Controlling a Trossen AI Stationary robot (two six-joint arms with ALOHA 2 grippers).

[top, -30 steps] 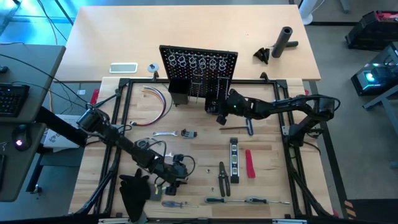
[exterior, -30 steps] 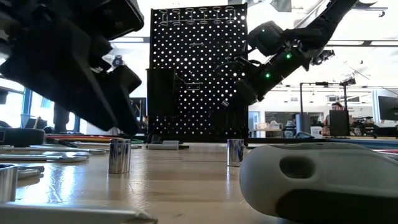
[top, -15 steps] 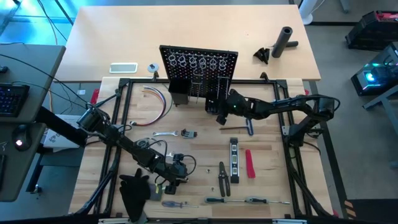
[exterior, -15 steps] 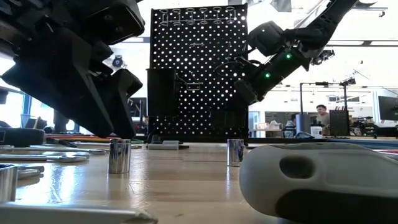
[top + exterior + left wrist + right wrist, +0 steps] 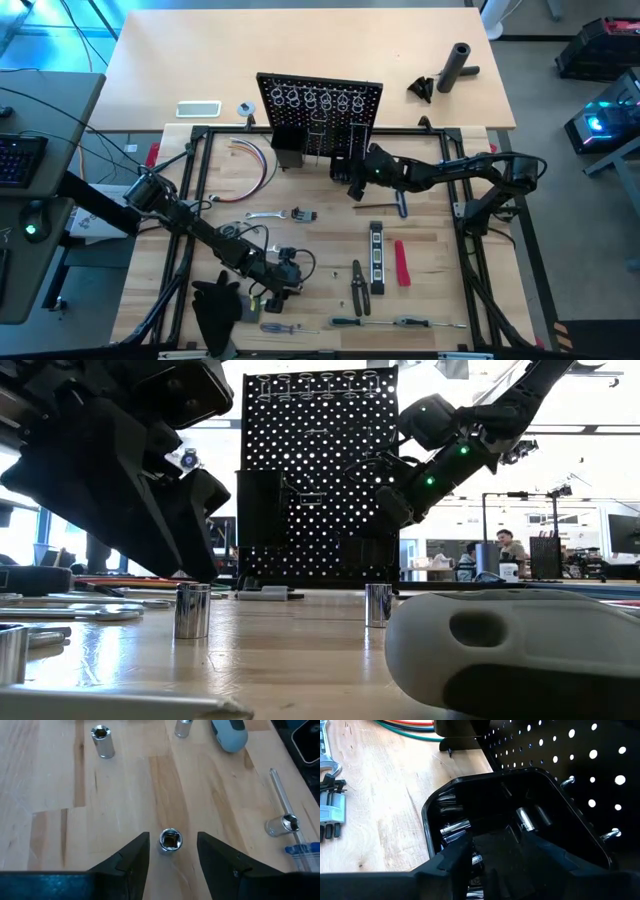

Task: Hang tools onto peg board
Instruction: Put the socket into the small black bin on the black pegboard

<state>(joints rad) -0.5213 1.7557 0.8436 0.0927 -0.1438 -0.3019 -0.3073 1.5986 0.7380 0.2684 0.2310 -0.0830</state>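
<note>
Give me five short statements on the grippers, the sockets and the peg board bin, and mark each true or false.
1. The left gripper is open, with a silver socket standing on the table between its fingers. True.
2. That socket lies on its side. False: it stands upright, with its square hole facing up.
3. The right gripper hangs over a black bin on the peg board. True.
4. The bin is empty. False: silver sockets lie in it.
5. The right gripper grips a wrench. False: its open fingers hold nothing.

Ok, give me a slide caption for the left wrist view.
Left gripper open, fingers straddling an upright silver socket on the wooden table; more sockets stand beyond.
</note>
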